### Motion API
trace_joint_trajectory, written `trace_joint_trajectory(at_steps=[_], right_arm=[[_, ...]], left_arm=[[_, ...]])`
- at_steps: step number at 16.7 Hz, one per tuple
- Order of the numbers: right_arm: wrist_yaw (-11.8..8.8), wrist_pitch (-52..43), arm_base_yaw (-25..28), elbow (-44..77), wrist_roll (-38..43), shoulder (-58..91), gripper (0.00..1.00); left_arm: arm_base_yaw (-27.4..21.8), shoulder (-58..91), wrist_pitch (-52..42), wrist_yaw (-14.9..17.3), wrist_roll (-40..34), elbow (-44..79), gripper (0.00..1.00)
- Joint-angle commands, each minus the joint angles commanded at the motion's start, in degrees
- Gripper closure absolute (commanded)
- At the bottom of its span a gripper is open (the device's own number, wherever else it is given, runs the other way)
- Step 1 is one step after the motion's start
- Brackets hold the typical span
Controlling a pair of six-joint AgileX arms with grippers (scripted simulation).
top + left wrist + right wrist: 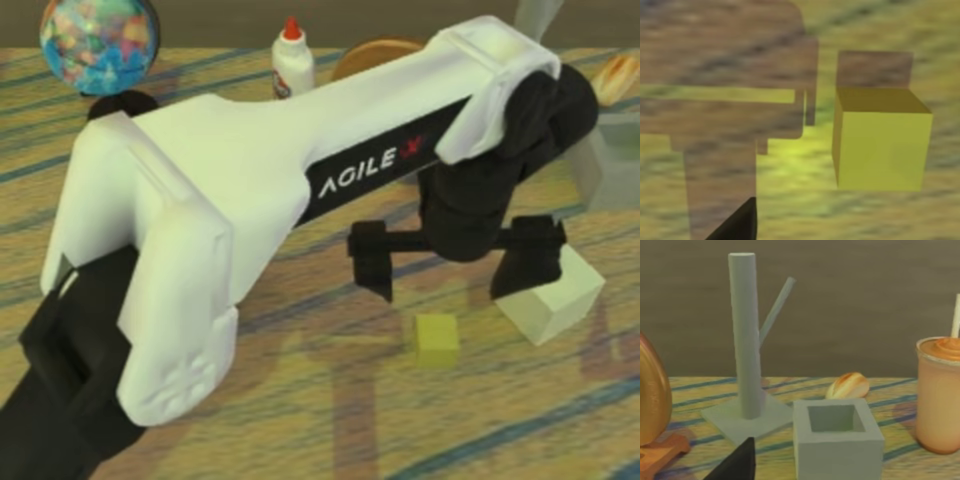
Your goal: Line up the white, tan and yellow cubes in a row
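While the left arm reaches across the table, its left gripper point(455, 262) hangs with fingers spread wide and empty just behind the yellow cube point(437, 340). Beside that cube, toward the table's right, sits the white cube point(556, 297), one dark finger overlapping its far left side. No tan cube is visible. Whether the right gripper is open, I cannot tell.

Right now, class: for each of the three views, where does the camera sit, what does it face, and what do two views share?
Top view: overhead, looking down; left arm reaches across to the yellow cube and white cube.
Left wrist view: faces the table; yellow cube close, with a dark fingertip.
Right wrist view: looks sideways at a grey hollow block and a drink cup.
Shared: the yellow cube.
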Motion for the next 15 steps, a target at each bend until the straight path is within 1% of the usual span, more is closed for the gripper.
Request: trace_joint_trajectory(at_steps=[4, 7, 9, 11, 15], right_arm=[[0.0, 0.0, 0.0, 0.0, 0.0, 0.0, 0.0], [0.0, 0.0, 0.0, 0.0, 0.0, 0.0, 0.0], [0.0, 0.0, 0.0, 0.0, 0.0, 0.0, 0.0], [0.0, 0.0, 0.0, 0.0, 0.0, 0.0, 0.0], [0.0, 0.0, 0.0, 0.0, 0.0, 0.0, 0.0]], left_arm=[[-0.28, 0.14, 0.11, 0.01, 0.1, -0.1, 0.0], [1.17, -0.98, 0.93, 0.05, 3.81, -2.04, 0.0], [3.36, -2.54, 2.07, 0.13, 9.2, -4.78, 0.0], [6.28, -4.61, 3.55, 0.28, 16.17, -8.47, 0.0], [13.49, -9.69, 7.03, 0.77, 34.29, -17.97, 0.0]])
